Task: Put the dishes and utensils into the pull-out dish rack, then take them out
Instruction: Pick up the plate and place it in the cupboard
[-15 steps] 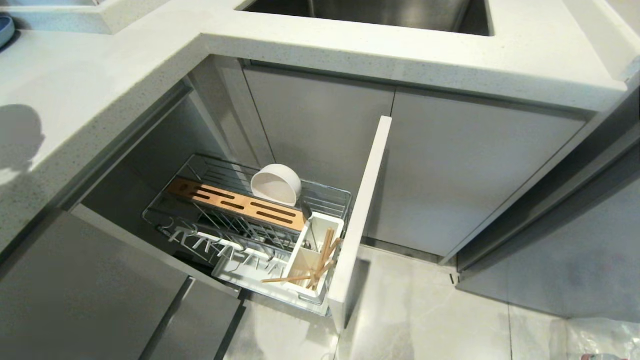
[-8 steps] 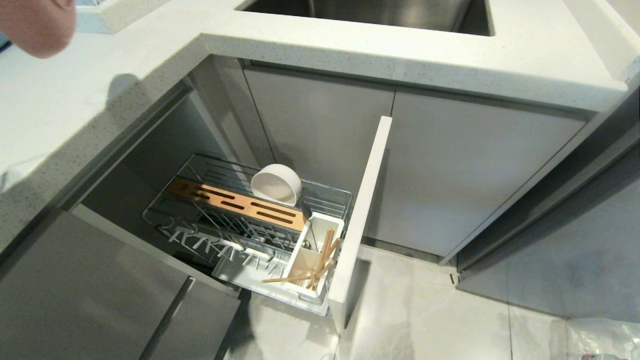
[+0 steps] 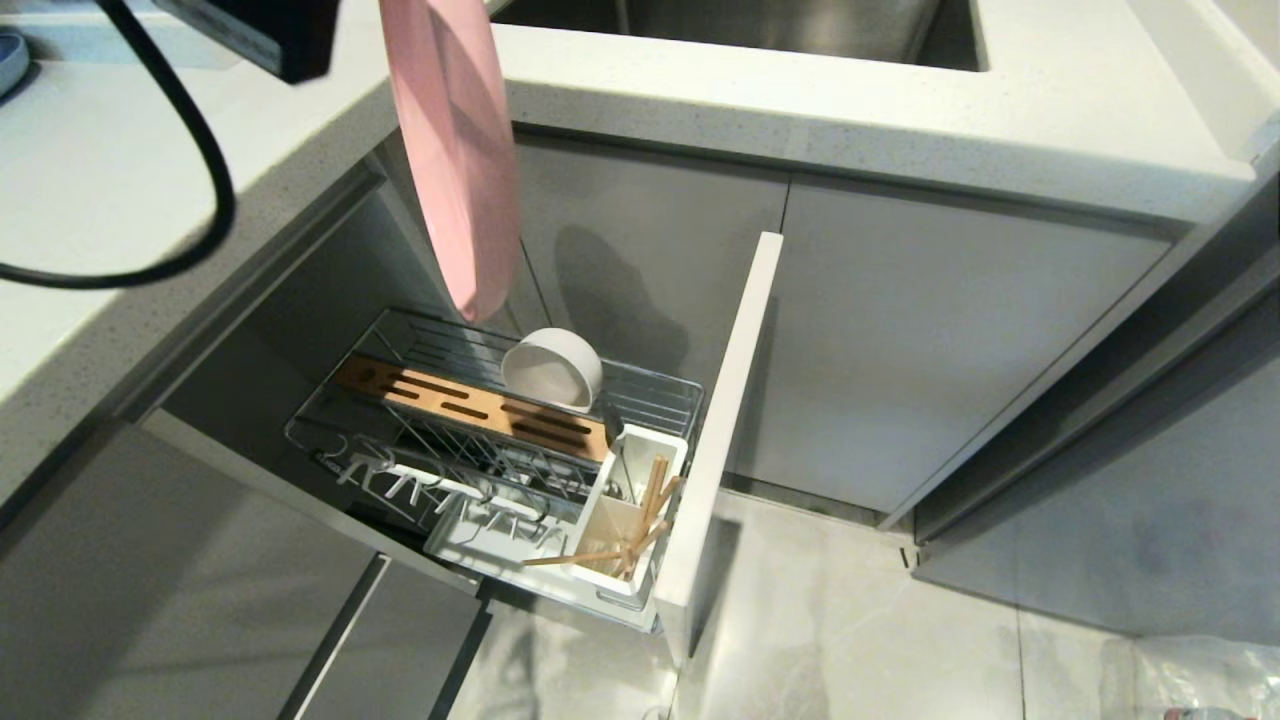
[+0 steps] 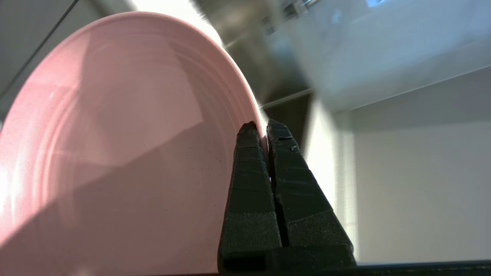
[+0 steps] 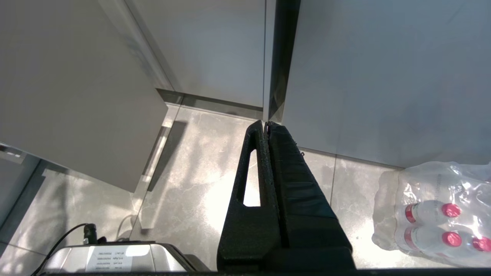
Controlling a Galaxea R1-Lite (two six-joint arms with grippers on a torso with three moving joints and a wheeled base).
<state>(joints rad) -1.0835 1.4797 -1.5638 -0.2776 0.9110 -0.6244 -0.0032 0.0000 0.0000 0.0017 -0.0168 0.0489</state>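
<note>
My left gripper is shut on the rim of a pink plate. In the head view that pink plate hangs on edge above the back of the pull-out dish rack, its lower rim just over the wire. An off-white bowl lies on its side in the rack behind the bamboo strip. Light wooden chopsticks lean in the white utensil cup against the pale cabinet front. My right gripper is shut and empty, hanging low over the floor.
The counter with the steel sink overhangs the rack. A black cable loops from my left arm. A blue dish sits at the far left. A pack of water bottles lies on the floor.
My left arm has swung in from the upper left with the pink plate, which now hangs over the rack. A second ago only its shadow lay on the counter.
</note>
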